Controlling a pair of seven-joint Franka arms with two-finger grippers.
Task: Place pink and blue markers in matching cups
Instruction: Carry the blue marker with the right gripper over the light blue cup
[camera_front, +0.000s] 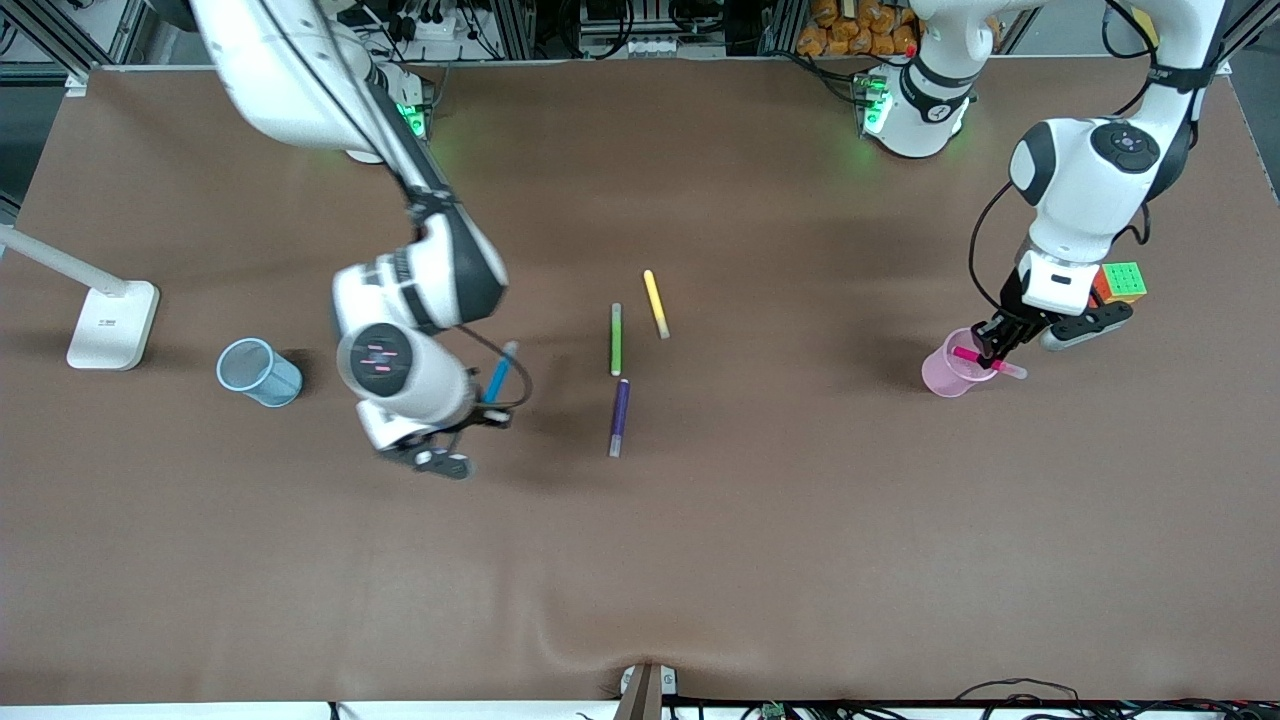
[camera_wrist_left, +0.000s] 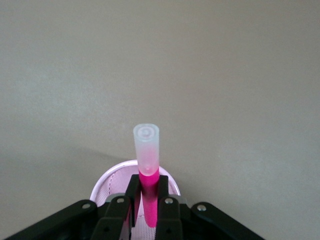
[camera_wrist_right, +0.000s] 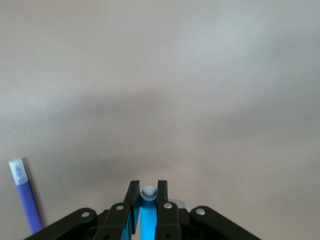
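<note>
Presently, the left gripper (camera_front: 995, 345) is clamped on the pink marker (camera_front: 985, 359), holding it over the rim of the pink cup (camera_front: 953, 368) at the left arm's end of the table; in the left wrist view the marker (camera_wrist_left: 147, 172) sits between the fingers (camera_wrist_left: 131, 196) with the cup (camera_wrist_left: 107, 185) directly below. The right gripper (camera_front: 478, 410) is clamped on the blue marker (camera_front: 500, 372), held above bare table (camera_front: 700, 560); the blue cup (camera_front: 258, 372) stands toward the right arm's end, well apart. The step in hand appears to be delivery. Next move, left arm: tip the marker upright into the cup, then release. Right arm: carry the marker over the blue cup. The green pen (camera_front: 616, 339), yellow pen (camera_front: 656, 303) and purple pen (camera_front: 620, 416) lie mid-table.
</note>
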